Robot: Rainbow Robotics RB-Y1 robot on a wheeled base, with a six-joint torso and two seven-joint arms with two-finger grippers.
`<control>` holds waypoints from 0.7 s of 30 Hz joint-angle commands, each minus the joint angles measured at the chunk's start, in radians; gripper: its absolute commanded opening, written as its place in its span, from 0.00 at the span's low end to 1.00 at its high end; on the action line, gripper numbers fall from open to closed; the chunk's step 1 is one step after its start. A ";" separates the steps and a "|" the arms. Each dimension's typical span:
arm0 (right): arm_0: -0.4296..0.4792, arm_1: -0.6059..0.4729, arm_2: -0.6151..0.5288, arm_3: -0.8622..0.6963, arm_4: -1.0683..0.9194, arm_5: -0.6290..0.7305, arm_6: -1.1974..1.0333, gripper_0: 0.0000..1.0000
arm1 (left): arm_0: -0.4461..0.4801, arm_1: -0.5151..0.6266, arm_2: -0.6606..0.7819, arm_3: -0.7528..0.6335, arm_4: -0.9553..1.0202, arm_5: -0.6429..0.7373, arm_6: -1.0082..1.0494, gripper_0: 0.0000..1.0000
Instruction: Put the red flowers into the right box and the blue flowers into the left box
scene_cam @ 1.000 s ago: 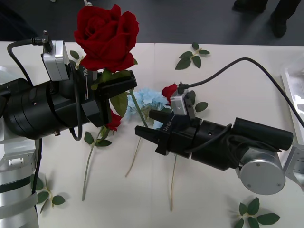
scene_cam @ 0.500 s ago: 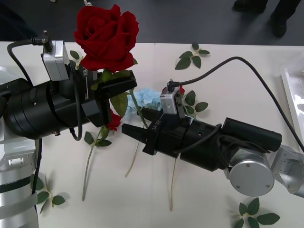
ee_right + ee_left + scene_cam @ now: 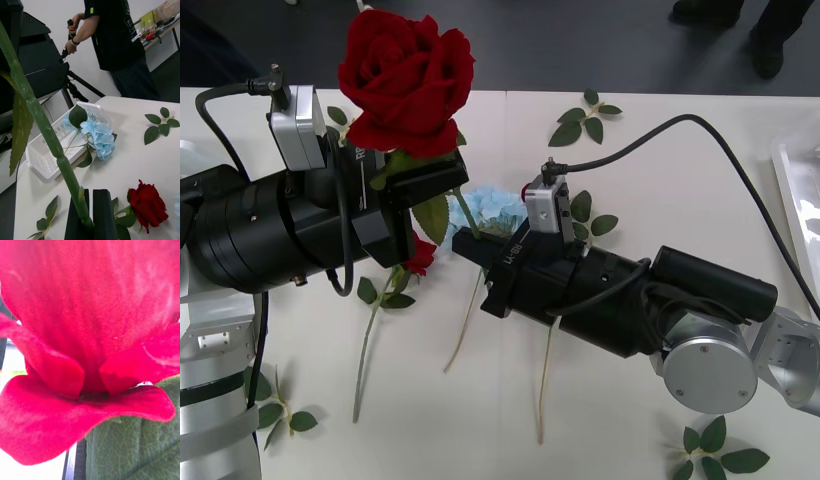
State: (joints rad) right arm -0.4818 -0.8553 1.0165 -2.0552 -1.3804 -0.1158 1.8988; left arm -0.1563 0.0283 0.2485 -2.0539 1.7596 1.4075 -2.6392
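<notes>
**Rose handover, both grippers on one stem**

You've got the left gripper [image 3: 425, 185] raised over the table [image 3: 660, 200], clamped just under the bloom of a red rose [image 3: 405, 80], so the head stands upright above the fingers. That looks like a handover pose: the stem [image 3: 467, 215] is held below by the other arm. Your right gripper [image 3: 480, 262] reaches in from the right; the right wrist view shows its black fingers [image 3: 104, 213] pressed together on that green stem [image 3: 41, 120]. My read: the rose is going to the right box [image 3: 792, 180], cut off at the frame edge. The left box [image 3: 48, 157] sits at the far table edge, a blue flower [image 3: 98, 138] lying half over its rim. Another blue flower [image 3: 492, 210] is mostly hidden behind the arms. A second red rose [image 3: 148, 205] lies on the table. Left wrist view is petals [image 3: 90, 333], fingers hard to make out there.
</notes>
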 commanded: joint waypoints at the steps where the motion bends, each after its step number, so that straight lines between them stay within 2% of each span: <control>1: -0.024 -0.007 -0.004 -0.016 -0.008 -0.030 0.028 0.00 | -0.014 0.002 0.008 -0.028 0.004 -0.005 -0.013 0.05; 2: -0.024 -0.008 -0.004 -0.016 -0.009 -0.030 0.028 0.00 | -0.014 0.002 0.008 -0.028 0.004 -0.005 -0.013 0.14; 4: -0.024 -0.010 -0.004 -0.017 -0.012 -0.030 0.026 0.00 | -0.014 0.002 0.008 -0.028 0.004 -0.005 -0.013 0.50; 5: -0.024 -0.011 -0.004 -0.016 -0.014 -0.030 0.026 0.00 | -0.014 0.002 0.008 -0.028 0.004 -0.005 -0.013 0.81; 6: -0.024 -0.011 -0.004 -0.016 -0.014 -0.035 0.026 0.00 | -0.014 0.002 0.008 -0.028 0.004 -0.005 -0.013 1.00; 21: -0.023 -0.024 -0.003 -0.016 -0.029 -0.045 0.023 0.00 | -0.014 0.002 0.008 -0.028 0.004 -0.005 -0.013 1.00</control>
State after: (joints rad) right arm -0.4818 -0.8554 1.0179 -2.0550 -1.4042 -0.1585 1.8988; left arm -0.1563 0.0283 0.2485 -2.0539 1.7596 1.4074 -2.6392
